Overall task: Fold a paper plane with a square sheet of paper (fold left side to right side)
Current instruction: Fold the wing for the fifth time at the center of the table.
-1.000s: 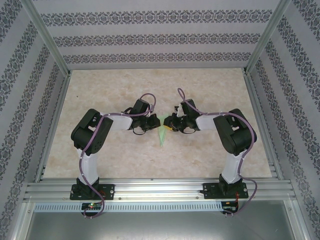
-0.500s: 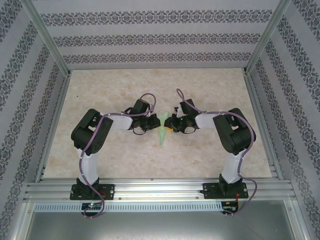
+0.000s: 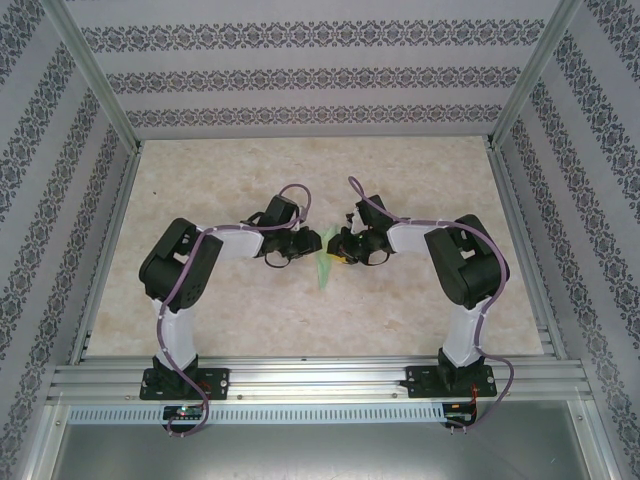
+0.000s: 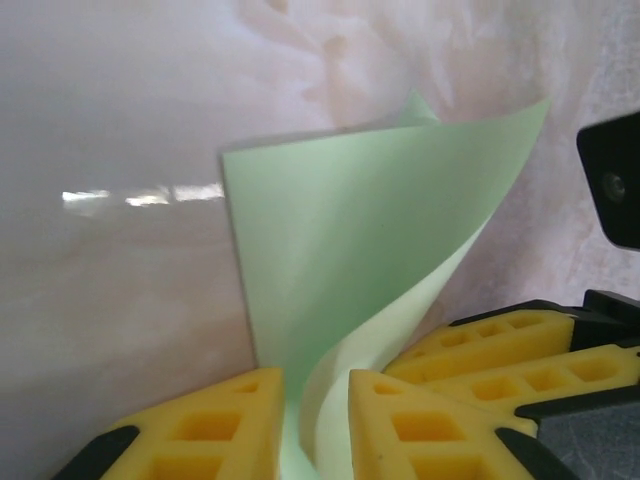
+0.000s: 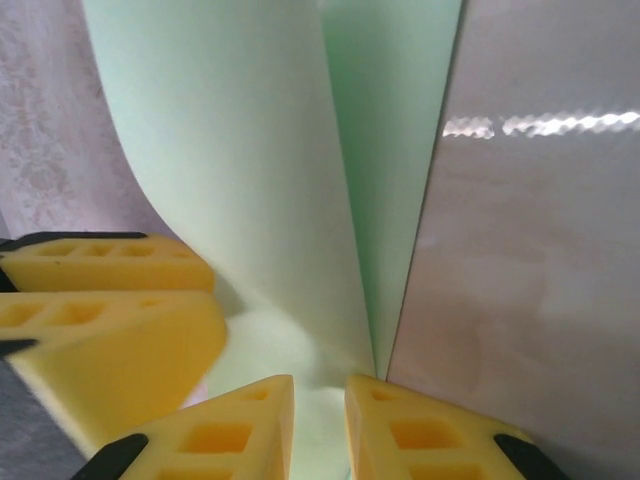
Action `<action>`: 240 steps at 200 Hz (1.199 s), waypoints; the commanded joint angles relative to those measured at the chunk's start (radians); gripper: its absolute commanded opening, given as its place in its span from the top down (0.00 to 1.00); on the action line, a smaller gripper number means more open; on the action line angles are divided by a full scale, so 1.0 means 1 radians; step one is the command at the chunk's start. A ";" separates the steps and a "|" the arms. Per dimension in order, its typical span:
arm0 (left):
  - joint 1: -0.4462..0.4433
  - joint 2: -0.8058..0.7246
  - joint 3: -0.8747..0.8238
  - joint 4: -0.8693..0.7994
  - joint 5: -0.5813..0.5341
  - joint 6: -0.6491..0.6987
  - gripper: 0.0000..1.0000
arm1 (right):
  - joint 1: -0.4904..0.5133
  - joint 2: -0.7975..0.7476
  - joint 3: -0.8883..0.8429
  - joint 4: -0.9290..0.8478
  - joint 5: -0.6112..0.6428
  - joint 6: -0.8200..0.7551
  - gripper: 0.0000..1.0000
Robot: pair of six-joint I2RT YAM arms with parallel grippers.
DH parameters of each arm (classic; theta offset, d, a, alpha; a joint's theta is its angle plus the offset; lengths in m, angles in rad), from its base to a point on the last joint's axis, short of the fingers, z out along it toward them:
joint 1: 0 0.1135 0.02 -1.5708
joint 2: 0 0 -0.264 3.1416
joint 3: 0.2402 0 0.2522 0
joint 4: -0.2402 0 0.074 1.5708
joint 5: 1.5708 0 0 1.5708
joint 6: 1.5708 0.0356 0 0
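The sheet of paper is a narrow pale green pointed shape at the table's middle, with its tip towards the arms. My left gripper and right gripper meet over its far end. In the left wrist view a green flap curls up between the parted jaws of the left gripper, and nothing pinches it. The right gripper's yellow fingers sit close beside it. In the right wrist view the paper rises from a crease, and the right gripper stands slightly open with paper in the gap.
The marbled beige table is bounded by aluminium rails at the near edge and by patterned walls at the back and sides. The left gripper's yellow fingers crowd the right wrist view's left side.
The left gripper's jaws have parted and let go of the paper flap. The raised flap has sunk lower. Both arms have barely shifted.
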 commanded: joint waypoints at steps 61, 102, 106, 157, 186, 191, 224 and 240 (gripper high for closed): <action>-0.004 -0.336 -0.173 -0.053 0.046 0.069 0.71 | 0.019 0.059 -0.006 -0.092 0.084 -0.019 0.77; -0.114 -0.324 -0.182 0.036 0.123 0.019 0.75 | 0.018 0.059 -0.008 -0.093 0.085 -0.018 0.77; -0.122 -0.315 -0.179 0.038 0.122 0.014 0.75 | 0.018 0.059 -0.007 -0.092 0.086 -0.018 0.78; -0.164 -0.198 -0.140 0.075 0.154 -0.043 0.78 | 0.018 0.064 -0.001 -0.098 0.085 -0.020 0.77; -0.165 -0.163 -0.132 0.055 0.144 -0.048 0.79 | 0.019 0.064 -0.001 -0.098 0.086 -0.019 0.78; -0.165 -0.157 -0.132 0.054 0.141 -0.048 0.79 | 0.019 0.065 -0.002 -0.098 0.086 -0.019 0.77; -0.165 -0.121 -0.126 0.038 0.139 -0.055 0.79 | 0.018 0.064 -0.003 -0.101 0.087 -0.020 0.77; -0.165 -0.109 -0.125 0.020 0.136 -0.051 0.79 | 0.018 0.064 -0.004 -0.102 0.087 -0.022 0.77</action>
